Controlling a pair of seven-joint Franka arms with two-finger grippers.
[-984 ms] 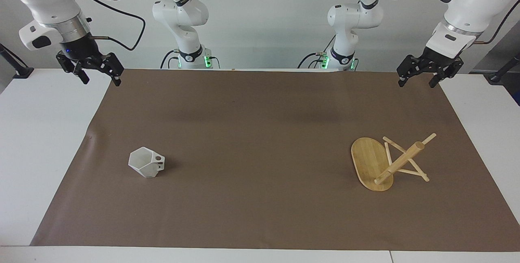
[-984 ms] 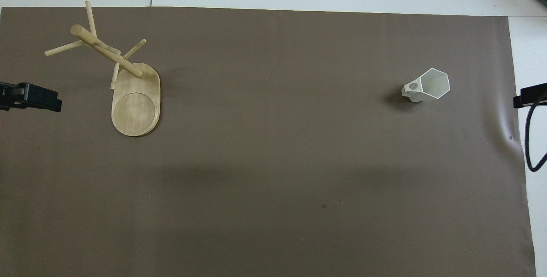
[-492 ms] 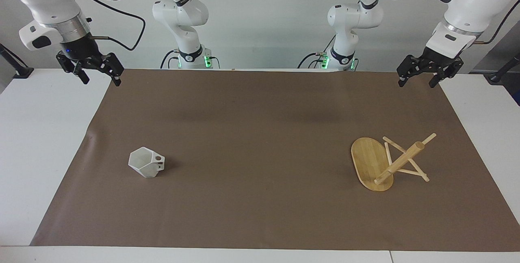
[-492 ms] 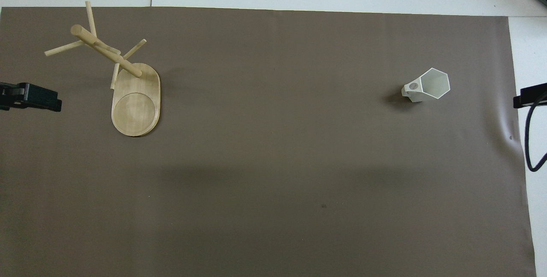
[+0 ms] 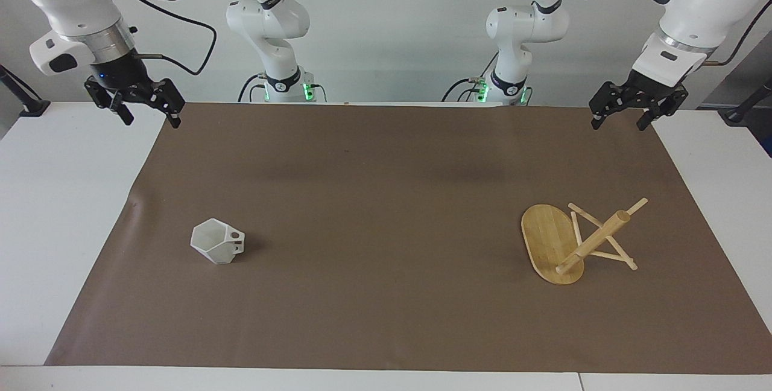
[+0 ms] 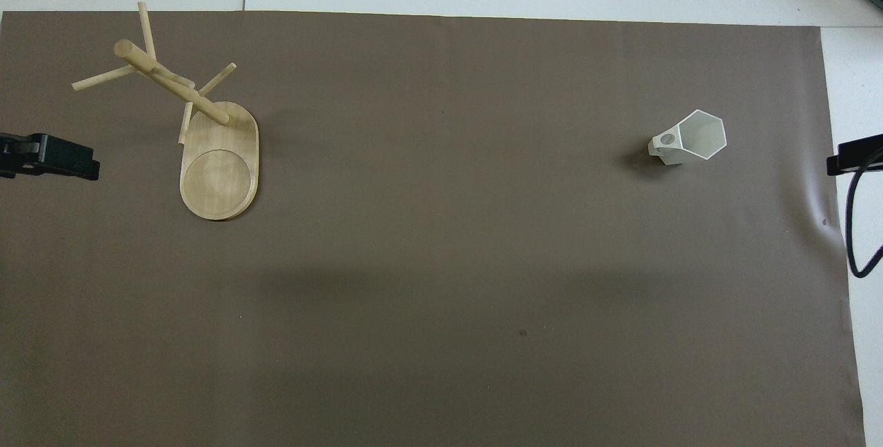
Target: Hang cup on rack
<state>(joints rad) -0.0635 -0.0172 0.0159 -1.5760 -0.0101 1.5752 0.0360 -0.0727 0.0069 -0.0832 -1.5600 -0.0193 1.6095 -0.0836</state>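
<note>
On the white desk you have a brown mat spread across nearly the whole top, leaving bare white strips along the edges; a small crease shows at the mat's edge toward the right arm's end. A plain pale wall backs the robots' edge, with the two arm bases standing against it.

You'll find the cup upright on the mat toward the right arm's end of the desk, mouth up, handle toward the desk's middle. Well apart from it, toward the left arm's end, the rack stands on its oval base with no cup on its pegs.

Your right gripper hangs high by the mat's edge at the right arm's end, fingers spread wide and holding nothing. Your left gripper hangs high over the mat at the left arm's end, fingers likewise spread and empty.
</note>
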